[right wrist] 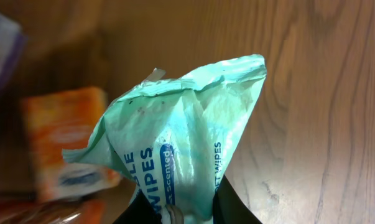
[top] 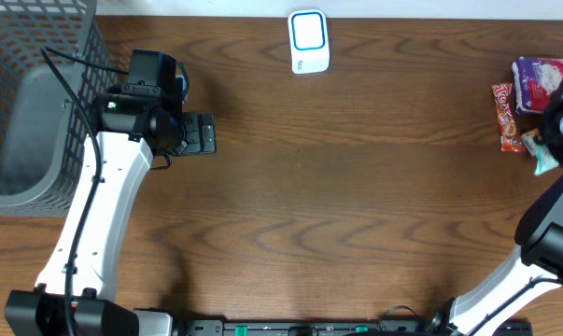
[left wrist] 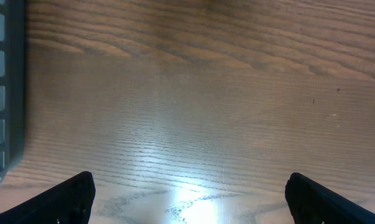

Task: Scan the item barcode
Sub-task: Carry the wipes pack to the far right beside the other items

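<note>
A: Wipes pack – where? L to R sweep pls.

B: Far L: grey mesh basket, on the table at its L edge. Just beside it, L gripper: released, jaws spread wide, nothing betw them, over bare wood.

A: Top centre?

B: White scanner w/ blue-framed window. Flat on the wood, well apart from both arms.

A: R side?

B: Purple pkt and red-orange wrapper near the R edge, close together; touching or not, can't tell. Then R gripper: clenched on the teal wipes pack, pinched at its lower end, crinkled top seam pointing away from wrist cam. "WIPES" and "Scented" legible on the front. Seemingly held up off the wood, just beside the snack pkts. Blurred orange pkt behind it in wrist view.
</note>
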You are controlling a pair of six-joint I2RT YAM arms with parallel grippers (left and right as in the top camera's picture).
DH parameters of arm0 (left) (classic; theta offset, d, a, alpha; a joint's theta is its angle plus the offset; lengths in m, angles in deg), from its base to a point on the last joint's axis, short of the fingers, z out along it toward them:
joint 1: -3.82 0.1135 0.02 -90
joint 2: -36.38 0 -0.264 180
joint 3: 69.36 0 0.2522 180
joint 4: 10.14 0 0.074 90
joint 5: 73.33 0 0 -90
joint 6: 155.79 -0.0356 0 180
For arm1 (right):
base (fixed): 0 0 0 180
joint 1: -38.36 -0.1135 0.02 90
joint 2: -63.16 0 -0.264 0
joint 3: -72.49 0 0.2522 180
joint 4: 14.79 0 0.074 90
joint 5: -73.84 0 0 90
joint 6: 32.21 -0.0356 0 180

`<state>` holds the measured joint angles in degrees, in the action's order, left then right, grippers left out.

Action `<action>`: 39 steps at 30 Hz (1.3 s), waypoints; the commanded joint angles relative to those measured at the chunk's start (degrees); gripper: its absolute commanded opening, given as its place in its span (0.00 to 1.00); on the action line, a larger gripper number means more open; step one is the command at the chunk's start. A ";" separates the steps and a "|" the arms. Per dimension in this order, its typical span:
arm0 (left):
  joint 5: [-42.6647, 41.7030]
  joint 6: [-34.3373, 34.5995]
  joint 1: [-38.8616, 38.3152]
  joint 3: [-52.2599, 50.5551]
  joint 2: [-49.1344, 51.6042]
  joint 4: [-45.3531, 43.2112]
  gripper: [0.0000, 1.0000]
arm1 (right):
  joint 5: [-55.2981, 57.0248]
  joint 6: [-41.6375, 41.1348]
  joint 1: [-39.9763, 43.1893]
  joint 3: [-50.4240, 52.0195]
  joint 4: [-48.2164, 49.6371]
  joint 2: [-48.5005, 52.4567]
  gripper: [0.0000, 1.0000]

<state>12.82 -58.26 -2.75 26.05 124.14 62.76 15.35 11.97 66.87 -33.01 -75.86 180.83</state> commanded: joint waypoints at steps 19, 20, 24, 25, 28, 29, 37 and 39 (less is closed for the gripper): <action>0.92 0.48 0.07 -0.15 0.22 0.17 0.98 | -10.93 -5.11 4.83 13.55 16.15 0.46 0.01; 0.94 0.46 0.07 -0.15 0.22 0.17 0.98 | -10.93 -5.07 4.83 13.55 16.35 0.48 0.02; 0.92 0.48 0.07 -0.15 0.22 0.17 0.98 | -13.05 -4.28 4.83 13.57 16.90 0.57 0.01; 0.92 0.48 0.07 -0.15 0.22 0.20 0.98 | -13.25 -4.31 4.83 13.62 16.85 0.66 0.01; 0.94 0.46 0.07 -0.15 0.22 0.17 0.98 | -14.73 -4.96 4.81 13.70 16.92 1.73 0.01; 0.92 0.46 0.07 -0.15 0.22 0.17 0.98 | -15.08 -4.96 4.81 13.70 17.07 2.23 0.01; 0.92 0.46 0.07 -0.15 0.22 0.20 0.98 | -19.87 -1.49 4.48 13.64 22.58 4.24 0.03; 0.92 0.46 0.07 -0.15 0.22 0.17 0.98 | -23.45 -0.13 4.50 13.18 24.41 4.20 0.04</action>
<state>12.82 -58.26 -2.75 26.07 124.14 62.76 -1.15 9.41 71.62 -19.85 -52.78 182.56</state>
